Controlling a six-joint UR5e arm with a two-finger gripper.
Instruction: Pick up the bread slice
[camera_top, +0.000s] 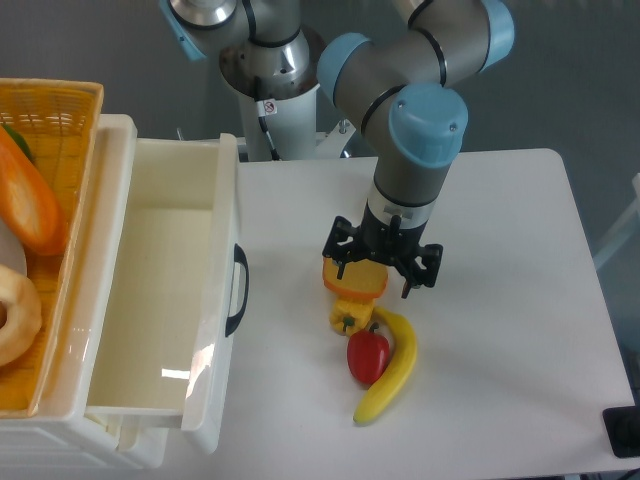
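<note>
Glossy plastic banana (392, 372) on matt white table (500, 240).

Bread slice (355, 281) under gripper (381, 268), pepper (368, 355) & banana (391, 368) in front, drawer (226, 300) to left

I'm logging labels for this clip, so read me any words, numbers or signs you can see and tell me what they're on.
No readable words or numbers anywhere.
Small round red-and-white sticker on the robot base column: a sign, too small to make out.
The bread slice, banana and drawer carry no text.
</note>
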